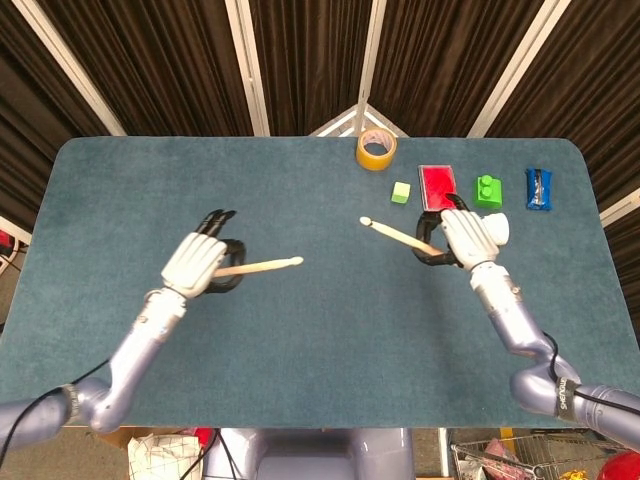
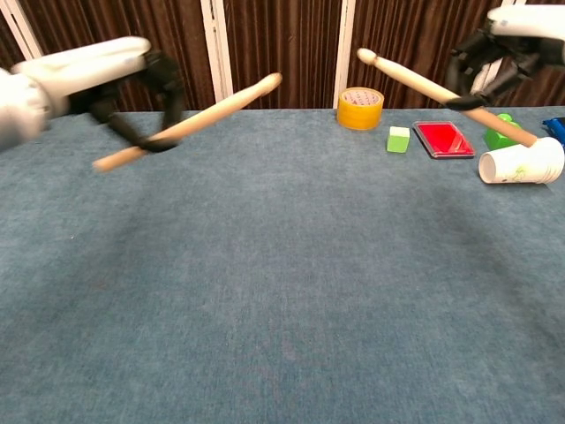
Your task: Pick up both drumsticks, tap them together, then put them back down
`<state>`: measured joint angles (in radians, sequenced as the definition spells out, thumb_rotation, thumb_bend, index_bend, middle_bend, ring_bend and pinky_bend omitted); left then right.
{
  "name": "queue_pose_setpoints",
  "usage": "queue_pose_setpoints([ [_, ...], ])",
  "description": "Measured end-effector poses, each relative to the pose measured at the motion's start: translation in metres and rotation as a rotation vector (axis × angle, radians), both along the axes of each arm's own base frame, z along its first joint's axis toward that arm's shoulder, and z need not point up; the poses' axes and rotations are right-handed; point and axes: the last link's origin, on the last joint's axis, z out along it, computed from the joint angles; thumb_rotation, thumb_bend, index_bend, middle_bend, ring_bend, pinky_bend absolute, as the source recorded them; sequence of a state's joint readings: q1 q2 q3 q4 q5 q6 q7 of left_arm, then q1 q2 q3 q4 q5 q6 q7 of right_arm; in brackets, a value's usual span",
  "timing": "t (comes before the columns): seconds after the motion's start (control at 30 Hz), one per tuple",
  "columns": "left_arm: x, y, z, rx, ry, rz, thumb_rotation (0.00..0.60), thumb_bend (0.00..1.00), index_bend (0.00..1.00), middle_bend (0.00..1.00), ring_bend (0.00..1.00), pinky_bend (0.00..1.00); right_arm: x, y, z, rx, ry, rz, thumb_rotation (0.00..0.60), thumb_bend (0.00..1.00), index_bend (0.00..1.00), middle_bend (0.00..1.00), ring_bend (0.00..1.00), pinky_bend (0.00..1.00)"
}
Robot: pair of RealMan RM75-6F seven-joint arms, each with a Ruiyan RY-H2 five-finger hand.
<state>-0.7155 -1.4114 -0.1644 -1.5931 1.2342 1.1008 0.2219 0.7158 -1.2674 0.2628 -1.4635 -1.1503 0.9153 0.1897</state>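
My left hand (image 1: 198, 264) (image 2: 106, 78) grips one pale wooden drumstick (image 1: 262, 266) (image 2: 190, 121), held above the table at the left with its tip pointing right. My right hand (image 1: 463, 238) (image 2: 501, 49) grips the other drumstick (image 1: 398, 235) (image 2: 424, 87) at the right, its tip pointing left and up. The two sticks are well apart and do not touch. Both are clear of the blue-green table (image 1: 320, 340).
Along the back right lie a yellow tape roll (image 1: 376, 150), a small light-green cube (image 1: 401, 192), a red flat box (image 1: 437, 186), a green brick (image 1: 487, 190), a blue packet (image 1: 538, 188) and a tipped white paper cup (image 2: 521, 161) by my right hand.
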Motion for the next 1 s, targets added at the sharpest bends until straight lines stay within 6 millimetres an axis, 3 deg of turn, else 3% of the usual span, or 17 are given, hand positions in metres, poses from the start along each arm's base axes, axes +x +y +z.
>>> queue_pose_setpoints([
  [0.17,-0.053,0.0,0.008,-0.011,0.149,0.062,0.6,0.51,0.61,0.58,0.06,0.0,-0.024,0.006,0.001,-0.009,0.019,0.011,0.6,0.41,0.7,0.61,0.42,0.07],
  [0.33,-0.105,0.012,0.01,0.013,0.279,0.124,0.6,0.51,0.6,0.58,0.06,0.0,-0.031,0.013,-0.004,-0.004,0.013,0.042,0.6,0.41,0.7,0.61,0.42,0.07],
  [0.43,-0.126,0.019,0.006,0.022,0.322,0.146,0.6,0.51,0.6,0.57,0.06,0.0,-0.031,0.014,-0.006,0.0,0.013,0.039,0.6,0.41,0.7,0.61,0.42,0.07],
  [0.57,-0.139,0.026,-0.01,0.007,0.341,0.156,0.6,0.51,0.6,0.57,0.06,0.0,-0.033,0.013,-0.006,-0.002,0.011,0.024,0.6,0.41,0.7,0.61,0.42,0.07],
  [0.73,-0.139,0.029,-0.031,-0.024,0.36,0.129,0.6,0.51,0.6,0.57,0.06,0.0,-0.038,0.013,-0.006,0.0,0.011,-0.004,0.6,0.41,0.7,0.61,0.42,0.07],
  [1.0,-0.142,0.034,-0.036,-0.01,0.405,0.087,0.6,0.51,0.59,0.57,0.06,0.0,-0.044,0.015,-0.004,-0.005,0.005,-0.022,0.6,0.41,0.7,0.61,0.42,0.07],
])
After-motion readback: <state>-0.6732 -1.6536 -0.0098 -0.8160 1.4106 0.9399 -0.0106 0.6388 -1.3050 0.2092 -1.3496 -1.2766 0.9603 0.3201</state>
